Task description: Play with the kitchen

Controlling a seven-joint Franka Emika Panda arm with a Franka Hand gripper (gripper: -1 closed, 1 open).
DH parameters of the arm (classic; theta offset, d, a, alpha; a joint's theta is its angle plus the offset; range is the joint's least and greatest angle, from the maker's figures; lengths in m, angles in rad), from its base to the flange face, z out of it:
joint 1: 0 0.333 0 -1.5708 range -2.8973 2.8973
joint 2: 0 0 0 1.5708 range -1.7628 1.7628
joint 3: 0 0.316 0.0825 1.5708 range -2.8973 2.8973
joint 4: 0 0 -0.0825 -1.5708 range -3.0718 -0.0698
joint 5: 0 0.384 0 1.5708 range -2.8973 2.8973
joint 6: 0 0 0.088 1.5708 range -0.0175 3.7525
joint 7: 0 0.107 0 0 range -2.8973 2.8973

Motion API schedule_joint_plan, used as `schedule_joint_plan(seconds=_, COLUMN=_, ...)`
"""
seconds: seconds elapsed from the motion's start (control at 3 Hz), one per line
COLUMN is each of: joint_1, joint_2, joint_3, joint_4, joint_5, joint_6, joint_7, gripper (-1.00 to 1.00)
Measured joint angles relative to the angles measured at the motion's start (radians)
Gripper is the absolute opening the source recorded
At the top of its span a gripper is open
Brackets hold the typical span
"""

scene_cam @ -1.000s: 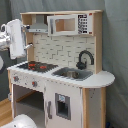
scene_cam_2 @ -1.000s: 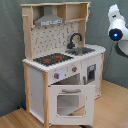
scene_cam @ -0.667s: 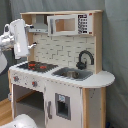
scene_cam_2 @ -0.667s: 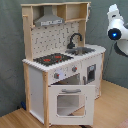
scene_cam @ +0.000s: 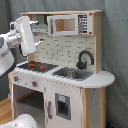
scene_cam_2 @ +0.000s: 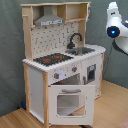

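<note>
The kitchen [scene_cam: 65, 75] is a white and light-wood toy with a black-red stovetop [scene_cam: 35, 66], a black faucet [scene_cam: 84, 59] over the sink [scene_cam: 72, 74], and a microwave shelf [scene_cam: 65, 24] on top. In the second exterior view the kitchen [scene_cam_2: 60, 65] shows its grey hood [scene_cam_2: 47, 20] and its windowed oven door [scene_cam_2: 69, 102], which stands open. My gripper [scene_cam: 31, 36] hangs in the air out in front of the kitchen, at the first exterior view's left, touching nothing. In the second exterior view the gripper [scene_cam_2: 112, 10] sits high at the second exterior view's right.
A grey curtain [scene_cam: 115, 45] hangs behind the kitchen. The floor [scene_cam_2: 110, 107] is light wood. A rounded white shape [scene_cam: 22, 121] lies low at the first exterior view's bottom left. The arm's wrist [scene_cam_2: 114, 31] shows a blue light.
The arm has shifted slightly toward the kitchen. Nothing on the kitchen has moved.
</note>
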Motion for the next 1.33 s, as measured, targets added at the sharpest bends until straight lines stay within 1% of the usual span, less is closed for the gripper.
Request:
schedule_joint_plan(seconds=0.33, joint_1=-0.048, joint_2=0.007, joint_3=-0.013, joint_4=-0.001, joint_5=0.003, joint_6=0.087, joint_7=0.072, gripper=1.0)
schedule_joint_plan(seconds=0.67, joint_1=-0.086, joint_2=0.02, joint_3=-0.015, joint_4=-0.002, joint_5=0.003, joint_6=0.153, joint_7=0.155, gripper=1.0)
schedule_joint_plan(seconds=1.0, joint_1=-0.115, joint_2=0.031, joint_3=-0.016, joint_4=-0.013, joint_5=0.003, joint_6=0.201, joint_7=0.238, gripper=1.0)
schedule_joint_plan(seconds=1.33, joint_1=-0.133, joint_2=0.031, joint_3=-0.028, joint_4=-0.052, joint_5=0.003, joint_6=0.252, joint_7=0.319, gripper=1.0)
